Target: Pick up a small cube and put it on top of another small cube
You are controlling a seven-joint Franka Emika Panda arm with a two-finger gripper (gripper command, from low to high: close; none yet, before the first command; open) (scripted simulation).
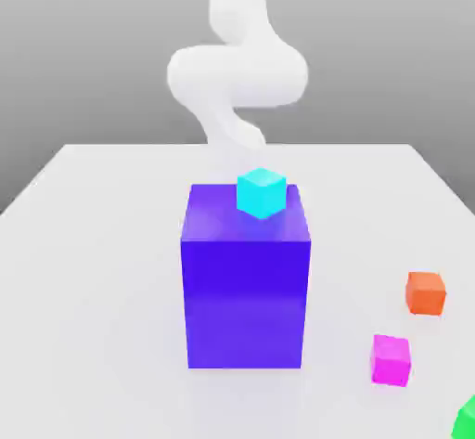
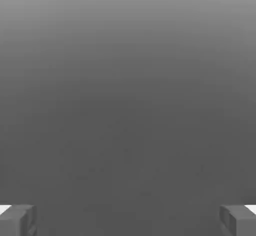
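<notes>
Magenta cube: probably light, rigid, smooth; best gripped mid-height across opposite faces; claw spread, empty.

The exterior view faces the white arm across the table; the hand view looks out between the fingertips.

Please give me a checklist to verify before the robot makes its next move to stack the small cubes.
Gripper open: ok.
Nothing held between the fingers: ok.
Pink cube free on top, nothing resting on it: ok.
Orange cube apart from the pink cube: ok.
One small cube stacked on another: not ok, not yet done.
Which cube the cyan one should meet: cannot tell.
</notes>
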